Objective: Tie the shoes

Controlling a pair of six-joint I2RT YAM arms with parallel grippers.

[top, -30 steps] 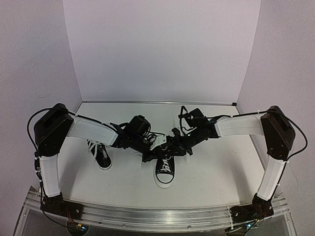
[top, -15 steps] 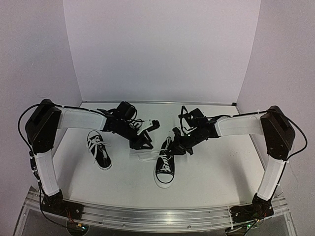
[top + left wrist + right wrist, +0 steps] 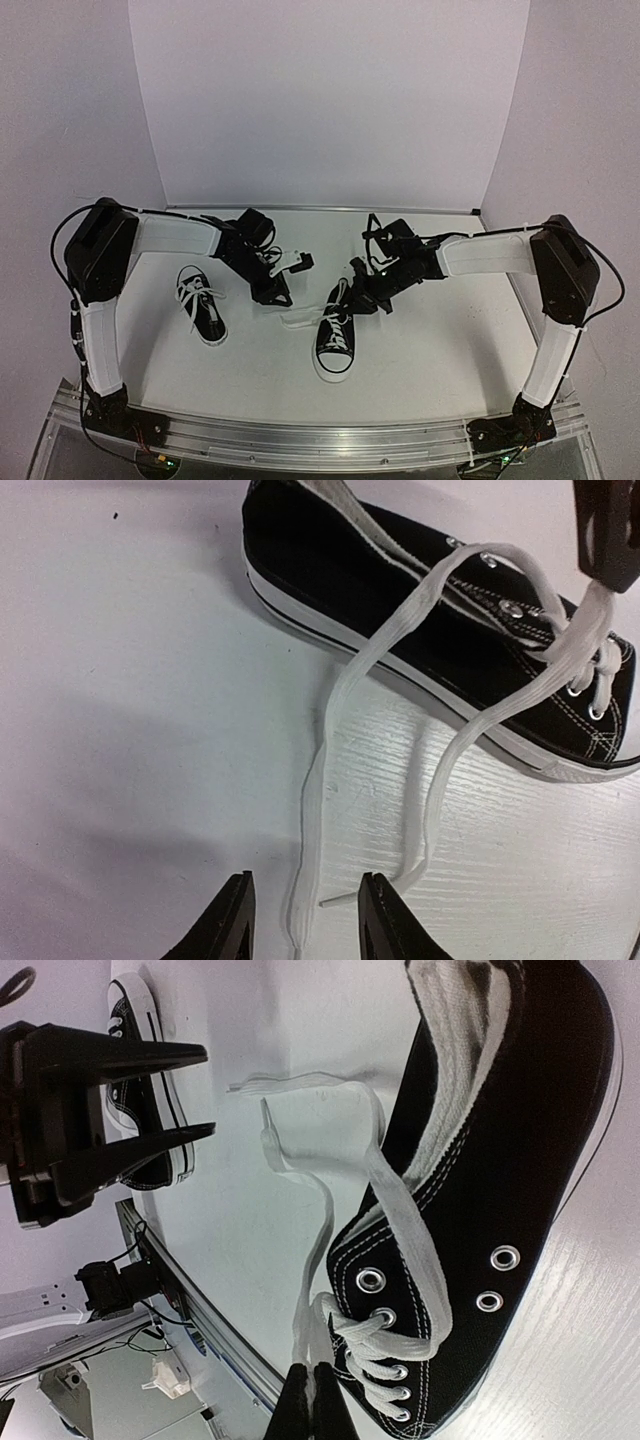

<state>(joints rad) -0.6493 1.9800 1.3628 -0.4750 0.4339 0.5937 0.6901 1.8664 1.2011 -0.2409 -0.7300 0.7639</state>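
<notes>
White lace [image 3: 312,780] is what this whole move hangs on. 1 loose strand runs straight out from between the left fingers [image 3: 236,928], which sit spread wide on either side of it and aren't pinching anything. Its long axis goes away from the fingertips toward the black canvas shoe [image 3: 337,345]. So the shoe lies ahead and a bit right of that wrist, heel end up ahead, toe off to the right. The top view has that shoe mid-worktop [image 3: 440,340], toe pointing at the near edge.

The right fingers [image 3: 306,1405] look closed tight on the lace up by the eyelets, so you've got that end pinned. Your left arm is plainly nearer the free strand, and I'd guess closing on it is the next bit.

Watch the 2nd strand [image 3: 440,780]. It curves down just beside the right-hand fingertip in the left wrist view, and its tip lies close enough to get caught too. The other shoe [image 3: 203,312] sits well apart to the left, laces loose, not in the way.
</notes>
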